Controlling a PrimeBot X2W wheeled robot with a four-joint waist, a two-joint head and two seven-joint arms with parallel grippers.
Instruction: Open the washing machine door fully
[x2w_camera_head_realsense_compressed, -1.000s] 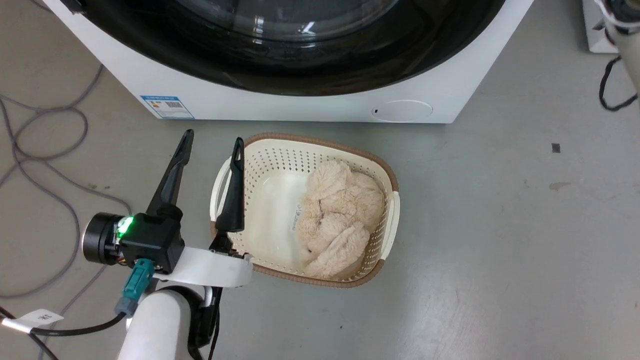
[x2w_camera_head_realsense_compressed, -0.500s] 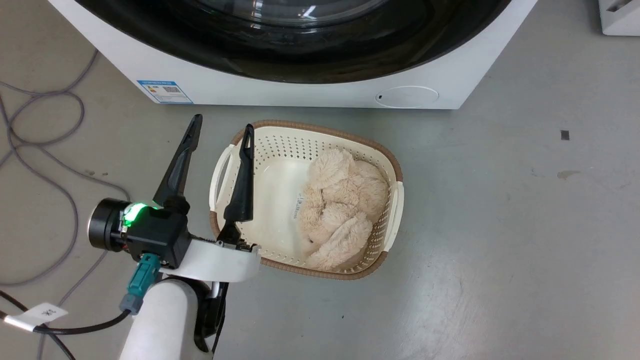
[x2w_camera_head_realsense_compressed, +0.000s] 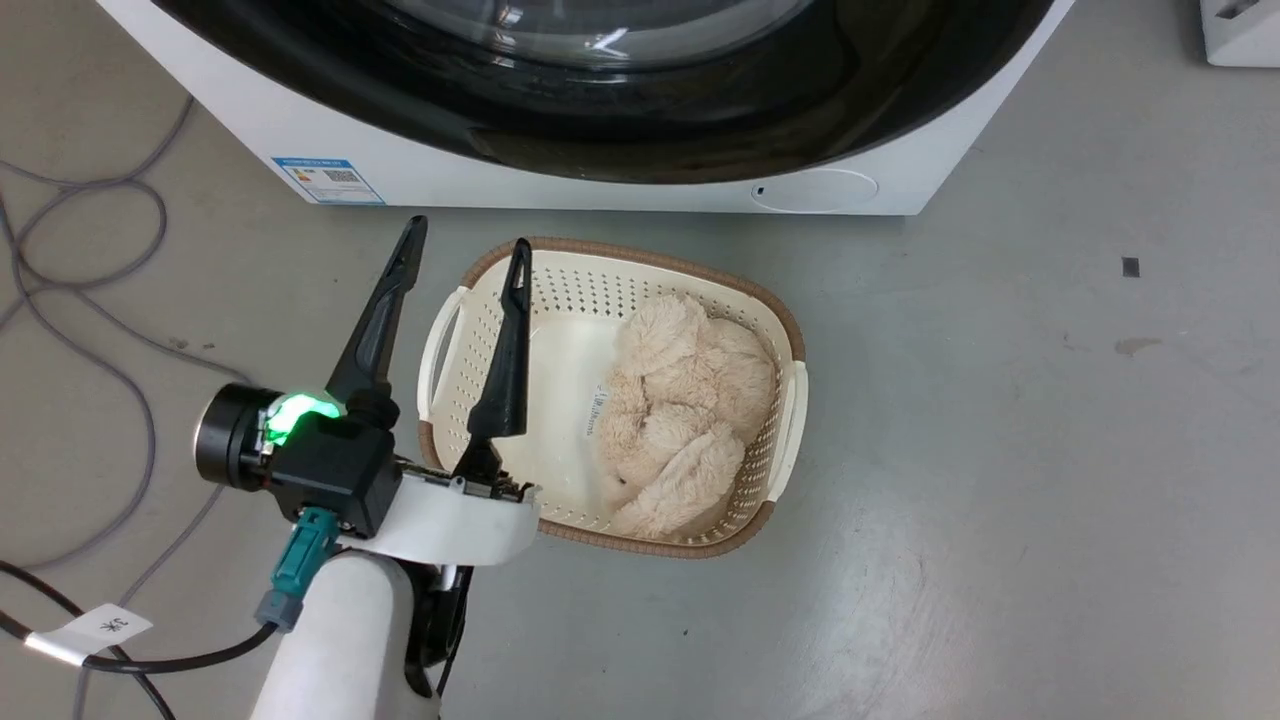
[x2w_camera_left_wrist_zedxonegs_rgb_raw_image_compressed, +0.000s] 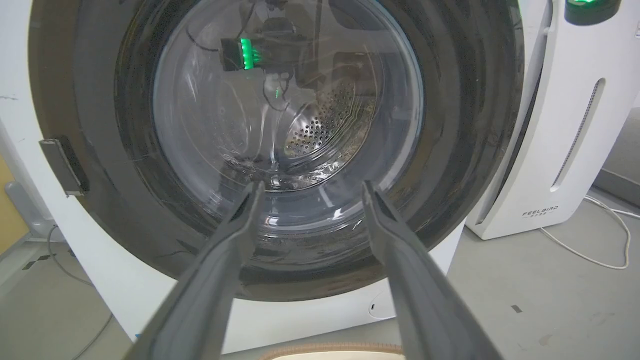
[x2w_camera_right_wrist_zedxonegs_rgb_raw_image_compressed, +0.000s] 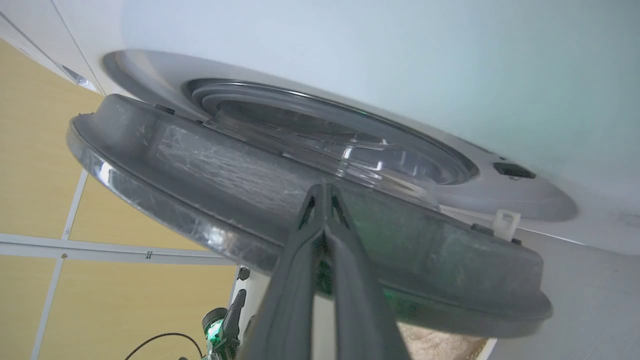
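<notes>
The washing machine (x2w_camera_head_realsense_compressed: 450, 175) is a white box along the top of the head view. Its door (x2w_camera_head_realsense_compressed: 600, 120), round and glossy black with a glass bowl window, stands ajar. In the right wrist view the door (x2w_camera_right_wrist_zedxonegs_rgb_raw_image_compressed: 250, 170) hangs a little off the white front, and my right gripper (x2w_camera_right_wrist_zedxonegs_rgb_raw_image_compressed: 324, 189) is shut with its tips against the door's inner rim. My left gripper (x2w_camera_head_realsense_compressed: 468, 233) is open and holds nothing, low before the machine over the basket's left rim. In the left wrist view its fingers (x2w_camera_left_wrist_zedxonegs_rgb_raw_image_compressed: 235, 240) point at the door's window (x2w_camera_left_wrist_zedxonegs_rgb_raw_image_compressed: 290, 100).
A cream basket (x2w_camera_head_realsense_compressed: 620, 258) holding a beige plush toy (x2w_camera_head_realsense_compressed: 690, 400) stands on the grey floor right before the machine. Grey cables (x2w_camera_head_realsense_compressed: 100, 300) loop on the floor at the left. A white FEELBIRD appliance (x2w_camera_left_wrist_zedxonegs_rgb_raw_image_compressed: 565, 125) stands beside the machine.
The head camera shifted a little. My left gripper has moved mainly to the right, still open. The door's black lower edge now reaches further down the machine's front.
</notes>
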